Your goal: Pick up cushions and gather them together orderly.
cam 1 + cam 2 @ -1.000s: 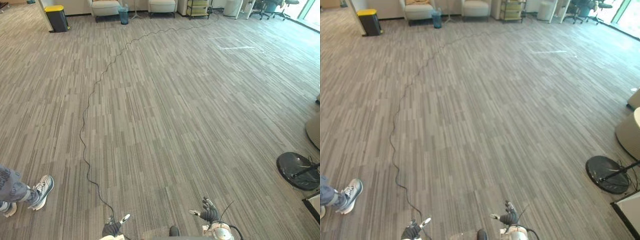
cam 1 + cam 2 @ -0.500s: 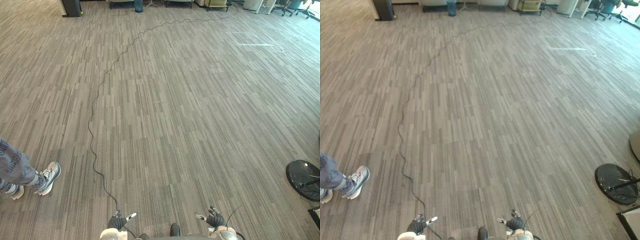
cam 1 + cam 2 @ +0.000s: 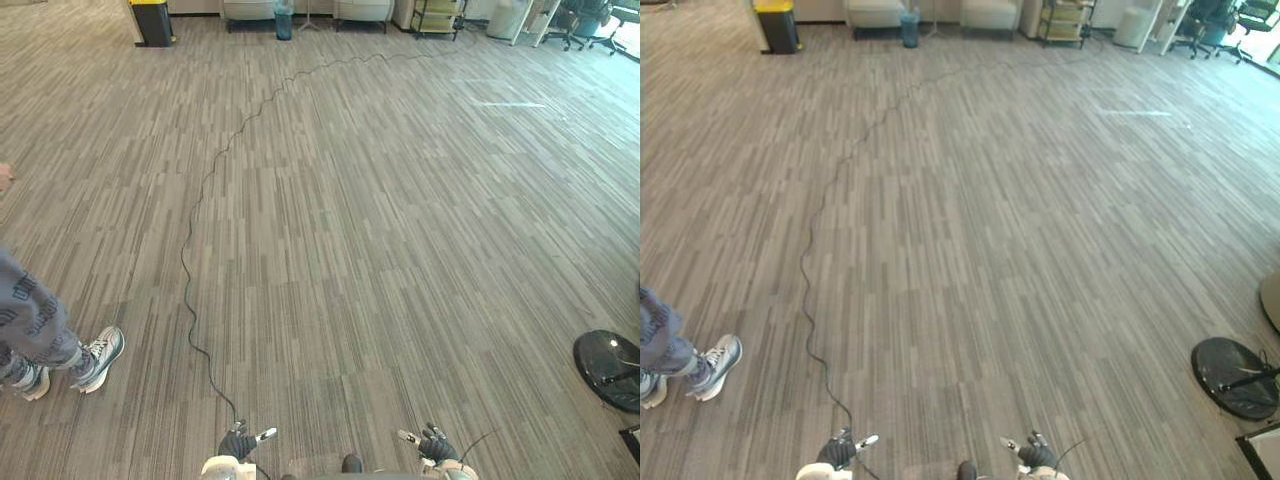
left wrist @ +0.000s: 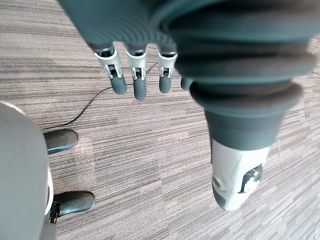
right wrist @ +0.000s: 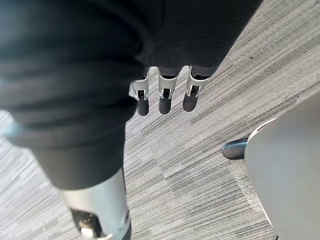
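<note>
View has tipped up since half a second ago: camera move, so the yellow bin point(image 3: 153, 20) is back in sight. Left hand point(image 3: 237, 443) and right hand point(image 3: 435, 447) hang low, fingers straight, holding nothing (walking posture, I'd judge). Can't tell where the cushions are; maybe by the armchairs point(image 3: 875, 12).

Both head cameras look down over one carpeted floor point(image 3: 400, 250); wrist cameras peer closely past left hand point(image 4: 134, 80) and right hand point(image 5: 165, 97).

Bright, even indoor light, daylight glare on far-right carpet point(image 3: 600, 70), faint soft shadows
</note>
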Robot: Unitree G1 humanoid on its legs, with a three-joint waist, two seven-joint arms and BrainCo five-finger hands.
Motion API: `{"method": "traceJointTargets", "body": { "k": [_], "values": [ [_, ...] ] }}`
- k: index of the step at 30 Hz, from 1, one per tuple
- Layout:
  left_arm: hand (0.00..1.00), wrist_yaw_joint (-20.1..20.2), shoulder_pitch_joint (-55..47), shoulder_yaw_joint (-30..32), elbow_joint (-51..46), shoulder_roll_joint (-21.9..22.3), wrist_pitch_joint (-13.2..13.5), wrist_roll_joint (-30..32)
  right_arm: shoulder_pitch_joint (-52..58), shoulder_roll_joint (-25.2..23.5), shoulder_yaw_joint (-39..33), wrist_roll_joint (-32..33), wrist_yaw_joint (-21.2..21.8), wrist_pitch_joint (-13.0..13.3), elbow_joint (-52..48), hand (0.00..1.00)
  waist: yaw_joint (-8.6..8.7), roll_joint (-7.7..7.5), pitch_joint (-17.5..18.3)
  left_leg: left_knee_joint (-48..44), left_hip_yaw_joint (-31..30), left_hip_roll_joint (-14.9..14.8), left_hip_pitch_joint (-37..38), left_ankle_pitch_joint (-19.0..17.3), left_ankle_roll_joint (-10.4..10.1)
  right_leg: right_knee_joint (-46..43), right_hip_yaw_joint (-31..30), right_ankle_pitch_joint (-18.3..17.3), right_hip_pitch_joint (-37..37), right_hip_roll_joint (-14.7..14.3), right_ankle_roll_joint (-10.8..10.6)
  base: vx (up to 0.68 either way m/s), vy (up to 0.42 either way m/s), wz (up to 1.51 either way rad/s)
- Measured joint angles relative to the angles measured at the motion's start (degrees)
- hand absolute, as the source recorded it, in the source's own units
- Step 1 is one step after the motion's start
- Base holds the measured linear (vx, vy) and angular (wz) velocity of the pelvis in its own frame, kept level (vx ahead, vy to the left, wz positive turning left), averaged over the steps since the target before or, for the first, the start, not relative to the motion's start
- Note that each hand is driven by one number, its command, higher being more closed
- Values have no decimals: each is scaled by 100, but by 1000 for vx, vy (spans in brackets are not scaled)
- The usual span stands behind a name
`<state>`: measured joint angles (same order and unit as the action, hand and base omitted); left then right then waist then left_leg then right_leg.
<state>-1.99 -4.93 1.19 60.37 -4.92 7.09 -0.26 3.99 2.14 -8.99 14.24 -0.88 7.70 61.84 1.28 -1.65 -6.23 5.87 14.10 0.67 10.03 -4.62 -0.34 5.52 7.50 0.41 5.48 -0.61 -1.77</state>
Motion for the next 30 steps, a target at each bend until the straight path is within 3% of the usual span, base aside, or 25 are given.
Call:
{"method": "traceJointTargets", "body": {
  "k": [10,12,14,15,17,18,20,22,24,25,26,27,28,29,30],
  "values": [
    [0,21,56,-67,0,-23,-2,-107,24,-20,-193,389,77,28,0,0,15,29,-72,-5,5,-59,-14,-55,-84,-44,30,-139,-36,-58,75,30,-33,1],
    [0,24,63,-66,-2,-26,-2,-111,22,-23,-201,391,78,34,-2,0,18,27,-82,-86,19,-90,-27,-119,-183,-120,53,-248,-34,-67,101,56,-42,7],
    [0,107,101,-65,-22,-110,0,-116,23,-71,-201,391,83,83,-1,0,18,-100,-134,-902,132,-117,-358,-355,-411,-581,118,-570,-164,75,135,72,-77,28],
    [0,113,135,-60,-131,-186,0,-202,40,-94,-199,391,84,89,-5,0,13,-237,-223,-2164,344,-188,-831,-567,-472,-980,169,-861,-177,272,164,104,-138,28],
    [0,113,140,-50,-223,-128,27,-260,56,-19,-192,396,79,87,-20,0,-58,-142,-302,-3755,737,-583,-1432,-961,-351,-1335,177,-1255,-131,319,258,121,-73,12],
    [0,112,149,-50,-235,-104,26,-273,46,43,-183,396,79,86,-20,0,-42,-46,-328,-4076,784,-728,-1612,-1155,-311,-1425,191,-1373,-53,323,242,173,61,9],
    [0,112,144,-55,-243,-101,82,-347,50,105,-176,393,73,79,-1,0,-55,-9,-335,-3993,890,-847,-1924,-1258,-209,-1483,200,-1490,57,450,159,203,110,2],
    [0,112,175,-61,-259,-107,132,-380,6,132,-151,393,70,75,0,0,-65,-13,-338,-3429,875,-767,-2321,-1148,-218,-1501,140,-1648,99,648,75,312,196,-7],
    [0,111,231,-76,-283,-106,131,-392,-22,138,-150,392,41,74,8,0,-69,-4,-344,-2330,720,-554,-2647,-518,-286,-1293,134,-1707,221,848,-26,346,248,-12],
    [0,106,230,-128,-344,-100,146,-430,-66,139,-117,390,16,71,11,0,-125,17,-349,-1817,619,-489,-2722,300,-315,-1062,37,-1739,362,891,-83,392,284,-30],
    [0,103,258,-159,-351,-129,147,-438,-79,84,-39,384,0,71,28,0,-165,-36,-337,-1882,643,-364,-2714,388,40,-959,-72,-1745,465,975,-89,613,385,-23],
    [0,102,358,-163,-343,-167,133,-435,-182,-42,30,374,18,79,8,0,-119,-127,-337,-2062,664,-282,-2844,116,136,-1016,-209,-1562,391,1063,49,561,318,-4],
    [0,106,393,-159,-339,-175,126,-434,-183,-60,18,356,31,83,-11,0,-112,-146,-333,-2147,668,-252,-2880,64,196,-1122,-263,-1481,326,1105,-2,579,303,15],
    [0,110,404,-155,-329,-217,123,-436,-170,-57,5,351,40,73,-2,0,-122,-240,-323,-2233,741,-127,-2777,-66,378,-1602,-521,-1411,183,1247,-138,496,258,11],
    [0,105,403,-149,-267,-212,114,-435,-148,-53,-52,319,37,69,12,0,-123,-250,-320,-2234,763,-50,-2599,-232,430,-2155,-682,-1327,16,1309,-278,590,308,-4]
  ]
}}
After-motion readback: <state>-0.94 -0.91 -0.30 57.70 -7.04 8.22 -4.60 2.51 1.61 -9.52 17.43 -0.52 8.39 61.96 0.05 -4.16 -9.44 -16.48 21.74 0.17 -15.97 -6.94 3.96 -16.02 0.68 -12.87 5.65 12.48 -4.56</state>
